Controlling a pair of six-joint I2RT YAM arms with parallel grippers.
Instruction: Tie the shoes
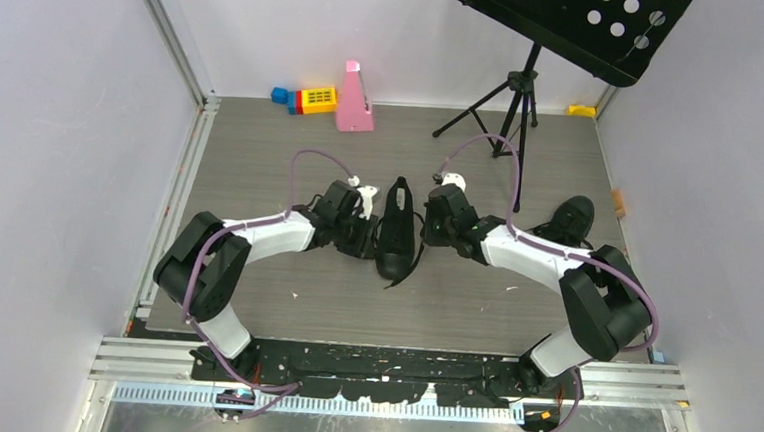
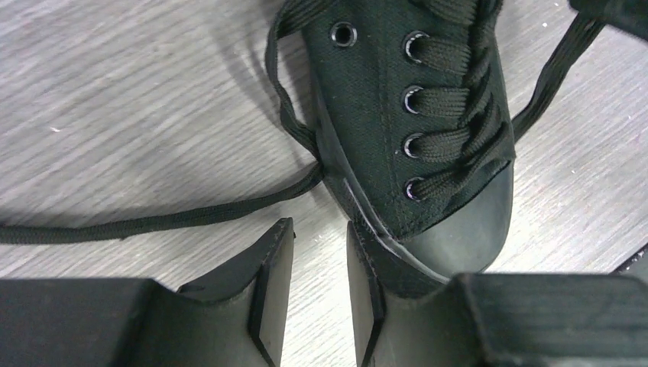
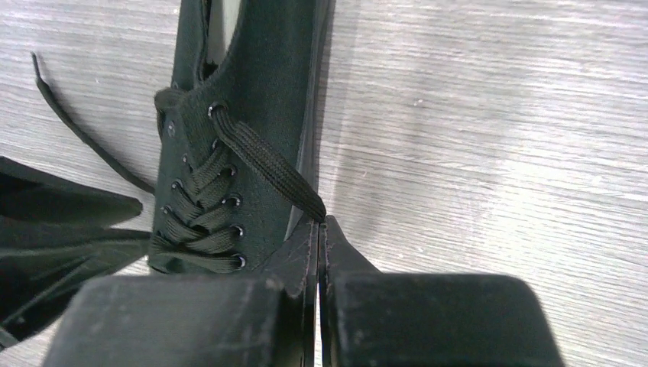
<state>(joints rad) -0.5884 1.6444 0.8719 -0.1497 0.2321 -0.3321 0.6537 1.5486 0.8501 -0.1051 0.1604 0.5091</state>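
A black canvas shoe (image 1: 397, 227) lies in the middle of the table between my two grippers, toe toward the near edge. My left gripper (image 1: 362, 230) is on its left; in the left wrist view this gripper (image 2: 319, 225) is open with nothing between the fingers, and its right finger touches the sole at the toe of the shoe (image 2: 382, 115). A loose lace (image 2: 153, 224) lies on the table just ahead. My right gripper (image 3: 322, 222) is shut on the other lace (image 3: 267, 164), which runs from the top eyelet of the shoe (image 3: 267, 99).
A second black shoe (image 1: 570, 220) lies at the right, beside the right arm. A black music stand (image 1: 570, 17) on a tripod (image 1: 510, 104) stands at the back right. A pink wedge (image 1: 353, 99) and toy blocks (image 1: 310, 99) sit at the back.
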